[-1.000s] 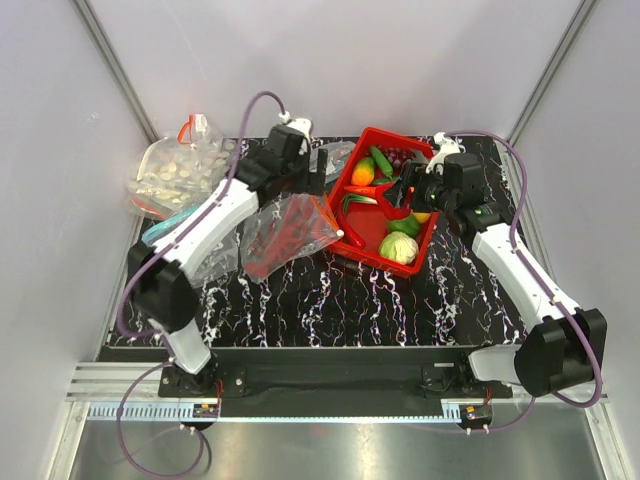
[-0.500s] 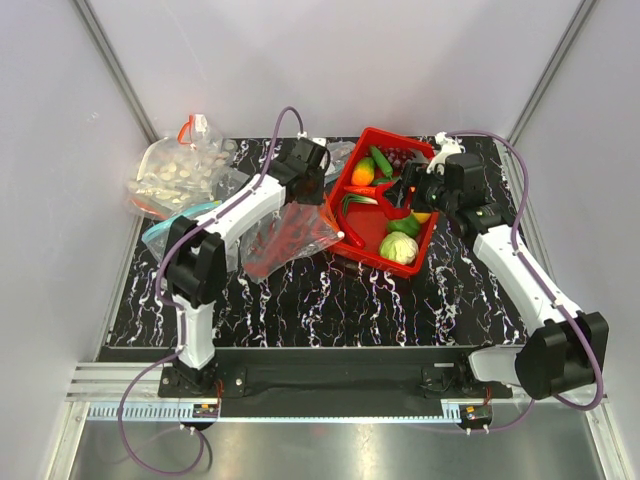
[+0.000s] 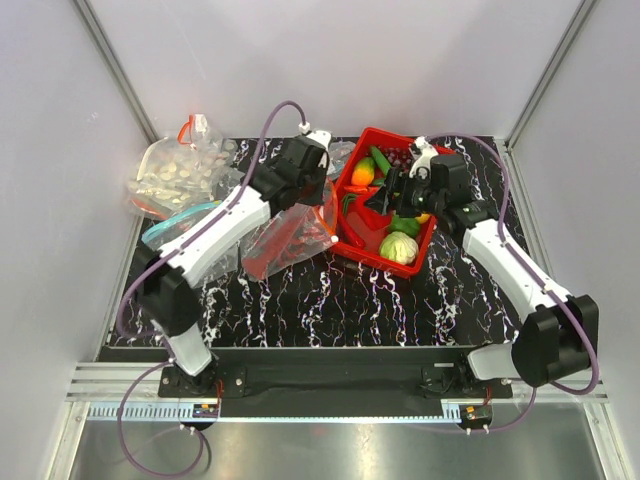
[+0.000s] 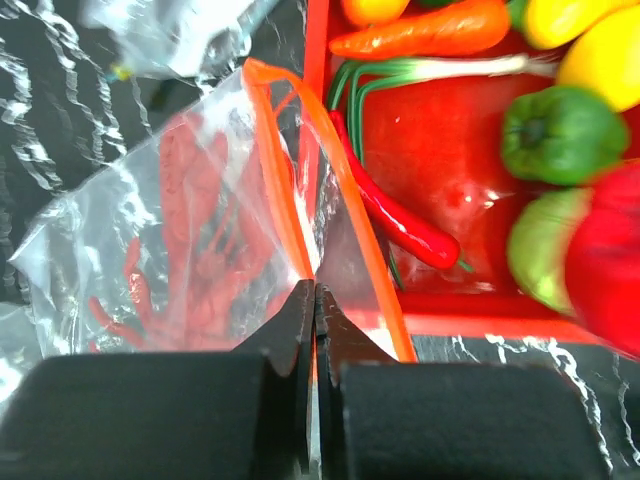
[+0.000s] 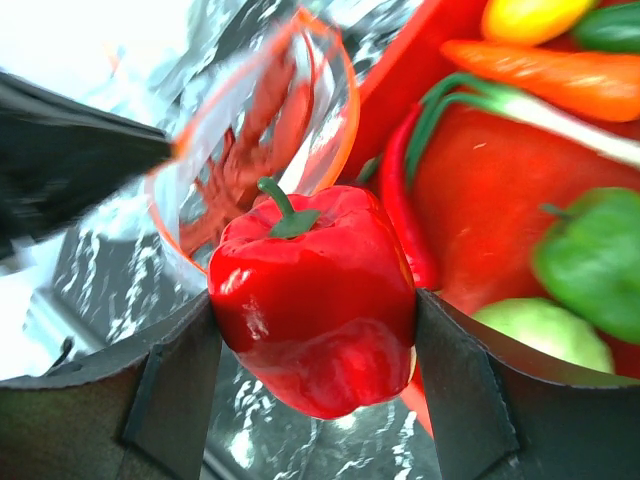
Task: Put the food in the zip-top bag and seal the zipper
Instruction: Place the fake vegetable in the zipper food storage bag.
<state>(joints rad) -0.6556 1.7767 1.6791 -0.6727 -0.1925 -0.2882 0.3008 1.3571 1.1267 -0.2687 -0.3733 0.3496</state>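
The zip-top bag (image 3: 285,238) lies left of the red tray (image 3: 352,250) with a red lobster (image 4: 205,245) inside it. My left gripper (image 4: 314,290) is shut on the bag's mouth edge at the red-orange zipper (image 4: 285,150), which holds the mouth up and open beside the tray. My right gripper (image 5: 312,320) is shut on a red bell pepper (image 5: 310,290), which hangs over the tray, to the right of the bag's mouth (image 5: 345,110). A red chili (image 4: 400,215), a carrot (image 4: 430,30), a green pepper (image 4: 560,130) and a cabbage (image 3: 398,247) lie in the tray.
A bag of pale round pieces (image 3: 175,175) sits at the back left, with a teal-strip bag (image 3: 175,225) in front of it. Another clear bag (image 3: 338,155) lies behind the left gripper. Grey walls close in the table on three sides.
My left gripper has shut on the bag's zipper edge and pulled the mouth up toward the tray. My right gripper has carried the red pepper left toward the bag.
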